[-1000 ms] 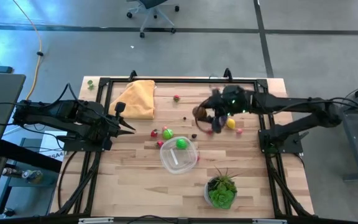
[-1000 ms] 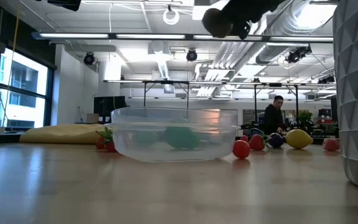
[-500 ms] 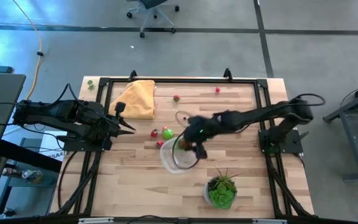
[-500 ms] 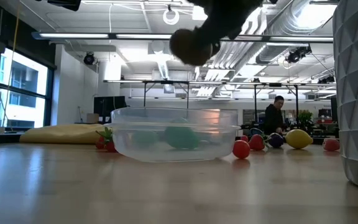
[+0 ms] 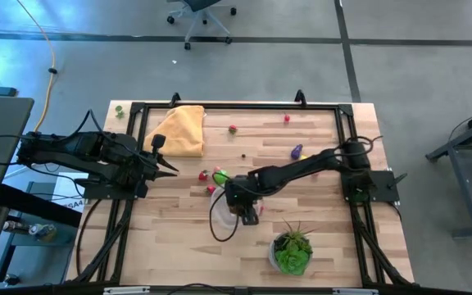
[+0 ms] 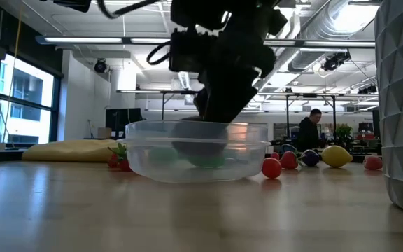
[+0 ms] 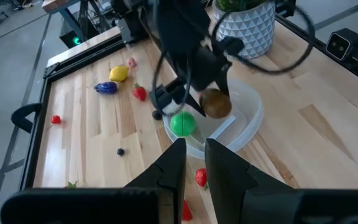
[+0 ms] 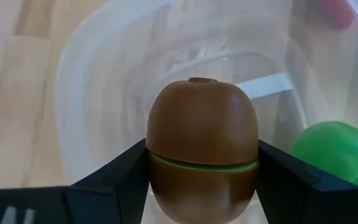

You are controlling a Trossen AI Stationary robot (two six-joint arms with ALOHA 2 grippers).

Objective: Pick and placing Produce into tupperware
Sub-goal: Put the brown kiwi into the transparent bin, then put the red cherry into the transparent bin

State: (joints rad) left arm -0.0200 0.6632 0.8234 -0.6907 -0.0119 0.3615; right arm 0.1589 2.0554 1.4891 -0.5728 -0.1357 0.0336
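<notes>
My right gripper (image 5: 247, 210) reaches down into the clear round tupperware (image 5: 218, 216), shut on a brown toy kiwi (image 8: 201, 149). A bright green ball (image 8: 334, 152) lies inside the tupperware beside it. Other produce sits loose on the wood: a purple eggplant (image 5: 296, 151), a red piece (image 5: 233, 129), a lemon (image 6: 336, 155) and red pieces (image 6: 271, 167). My left gripper (image 5: 170, 168) waits, slightly open, at the table's left, well apart from the tupperware. My right gripper pinches the kiwi's two opposite sides (image 8: 157, 165) between its two fingers (image 8: 114, 177). The fingers slant down from the table's right side. The kiwi sits inside the tupperware's rim (image 6: 201, 127); whether it touches the bottom I cannot tell.
A yellow cloth (image 5: 180, 129) lies at the far left. A white pot with a green plant (image 5: 292, 250) stands close to the tupperware on the near side. A black frame (image 5: 244, 105) borders the table. Bare wood lies near the front left.
My right gripper has swung from the table's far right toward the left and near side and come down, tipping more steeply downward. It has carried the kiwi from high above the loose produce into the tupperware. The tupperware has stayed in place.
</notes>
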